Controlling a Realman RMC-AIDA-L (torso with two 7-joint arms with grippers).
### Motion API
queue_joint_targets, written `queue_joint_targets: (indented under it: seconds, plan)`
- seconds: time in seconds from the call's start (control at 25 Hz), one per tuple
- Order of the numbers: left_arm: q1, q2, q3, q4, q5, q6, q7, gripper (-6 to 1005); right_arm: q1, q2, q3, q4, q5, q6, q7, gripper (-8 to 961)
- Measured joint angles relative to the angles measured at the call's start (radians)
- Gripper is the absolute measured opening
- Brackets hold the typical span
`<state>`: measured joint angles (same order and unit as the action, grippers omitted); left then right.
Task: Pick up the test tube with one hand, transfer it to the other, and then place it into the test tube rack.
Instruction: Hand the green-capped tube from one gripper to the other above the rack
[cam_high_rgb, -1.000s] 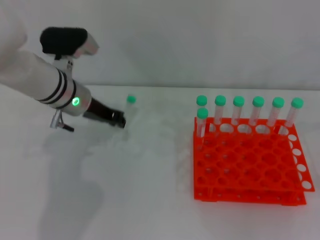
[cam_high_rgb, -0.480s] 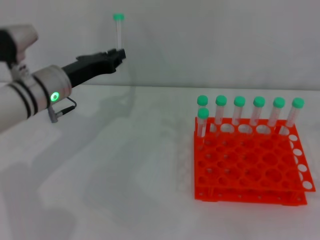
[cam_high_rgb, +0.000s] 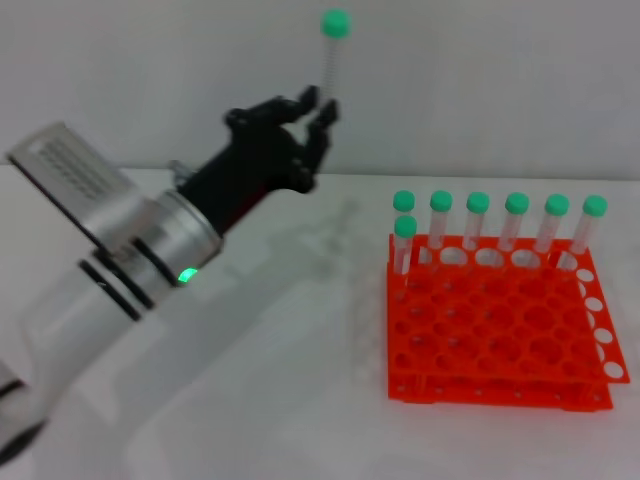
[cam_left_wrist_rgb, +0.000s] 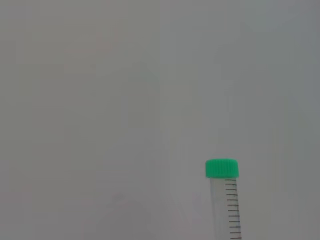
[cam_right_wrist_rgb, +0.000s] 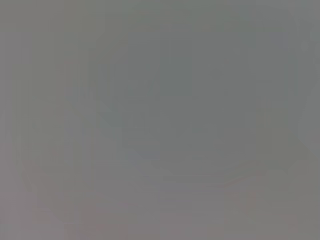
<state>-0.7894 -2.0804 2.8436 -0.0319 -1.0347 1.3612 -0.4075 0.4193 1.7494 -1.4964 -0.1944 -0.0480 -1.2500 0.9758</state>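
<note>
My left gripper (cam_high_rgb: 318, 108) is shut on the lower end of the test tube (cam_high_rgb: 331, 55) and holds it upright, high above the table, to the left of the rack. The tube's green cap (cam_high_rgb: 336, 22) points up; the cap also shows in the left wrist view (cam_left_wrist_rgb: 222, 168), with the tube's scale marks below it. The orange-red test tube rack (cam_high_rgb: 500, 325) stands on the table at the right, with several green-capped tubes (cam_high_rgb: 478, 220) in its back row and one in the row in front. My right gripper is out of view.
The white table (cam_high_rgb: 290, 380) spreads in front of a plain grey wall. My left arm (cam_high_rgb: 120, 270), white with black bands and a green light, crosses the left half of the head view. The right wrist view shows only flat grey.
My left gripper has lifted the tube from the table, then carried it right and higher. The arm has turned and now fills more of the left foreground.
</note>
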Motion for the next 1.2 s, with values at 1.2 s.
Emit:
queue_joint_targets:
  seconds: [1.2]
  plan:
    - [0.023,-0.018,-0.006,0.353,0.096,-0.21,0.076,196,0.311,0.01,0.008,-0.131,-0.727,-0.081,0.218,752]
